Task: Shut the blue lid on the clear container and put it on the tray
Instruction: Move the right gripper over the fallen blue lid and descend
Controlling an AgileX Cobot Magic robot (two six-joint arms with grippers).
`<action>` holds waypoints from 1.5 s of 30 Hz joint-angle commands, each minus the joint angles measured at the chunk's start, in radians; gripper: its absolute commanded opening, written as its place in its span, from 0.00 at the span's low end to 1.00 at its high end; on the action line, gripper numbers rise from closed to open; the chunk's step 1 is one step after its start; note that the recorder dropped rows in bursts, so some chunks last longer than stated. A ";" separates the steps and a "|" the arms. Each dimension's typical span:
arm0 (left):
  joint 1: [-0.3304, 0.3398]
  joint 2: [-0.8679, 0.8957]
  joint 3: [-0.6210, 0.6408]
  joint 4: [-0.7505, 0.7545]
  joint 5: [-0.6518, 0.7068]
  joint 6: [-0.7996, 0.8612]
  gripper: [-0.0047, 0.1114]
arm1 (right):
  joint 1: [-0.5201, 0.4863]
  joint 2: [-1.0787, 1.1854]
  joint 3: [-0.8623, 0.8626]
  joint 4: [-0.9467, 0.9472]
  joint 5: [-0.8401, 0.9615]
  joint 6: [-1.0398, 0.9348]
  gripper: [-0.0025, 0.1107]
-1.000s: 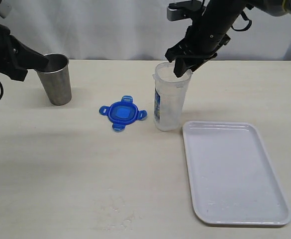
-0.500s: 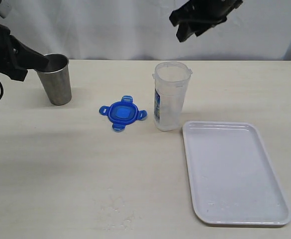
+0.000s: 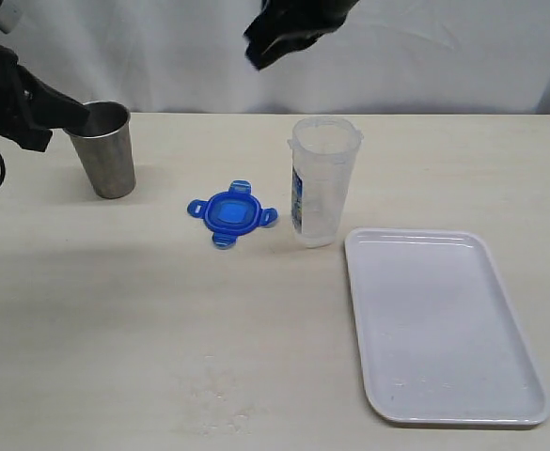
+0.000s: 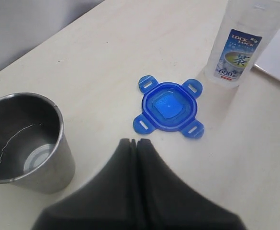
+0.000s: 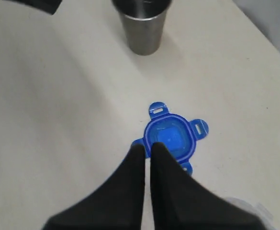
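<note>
The right gripper (image 5: 143, 151) hangs high above the table (image 3: 115, 310), near the top of the exterior view and left of the clear container (image 3: 323, 180). Its two black fingers (image 5: 166, 165) lie pressed together with only a thin slit between them, and they hold nothing — the blue lid (image 5: 170, 138) lies on the table below them, untouched.

The left gripper (image 4: 136, 143) is also pressed shut and empty. It sits at the far left of the scene, its tip right at the rim of the steel cup (image 3: 105, 148); actual contact cannot be told.

The blue lid (image 3: 231, 213) lies flat on the table with its four flaps spread out, just left of the clear container and apart from it. The container stands upright and uncovered on the table — its printed label (image 4: 238, 56) shows in the left wrist view. The white tray (image 3: 444, 329) lies to the near right, its far left corner just beside the container's base.
</note>
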 commanded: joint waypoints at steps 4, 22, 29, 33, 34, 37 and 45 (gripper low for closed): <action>0.002 -0.002 0.002 -0.037 -0.029 -0.002 0.04 | 0.169 0.018 0.192 -0.232 -0.261 0.100 0.06; 0.002 -0.002 0.002 -0.059 -0.031 -0.002 0.04 | 0.202 0.312 0.199 -0.446 -0.421 0.271 0.06; 0.002 -0.002 0.002 -0.061 -0.028 -0.002 0.04 | 0.202 0.375 0.199 -0.456 -0.431 0.266 0.06; 0.002 -0.002 0.002 -0.061 -0.028 -0.002 0.04 | 0.202 0.387 0.199 -0.457 -0.475 0.246 0.06; 0.002 -0.002 0.002 -0.061 -0.028 -0.002 0.04 | 0.202 0.387 0.199 -0.457 -0.486 0.240 0.06; 0.002 -0.002 0.002 -0.061 -0.028 -0.002 0.04 | 0.202 0.390 0.199 -0.457 -0.520 0.228 0.06; 0.002 -0.002 0.002 -0.061 -0.028 -0.002 0.04 | 0.202 0.393 0.199 -0.596 -0.546 0.248 0.06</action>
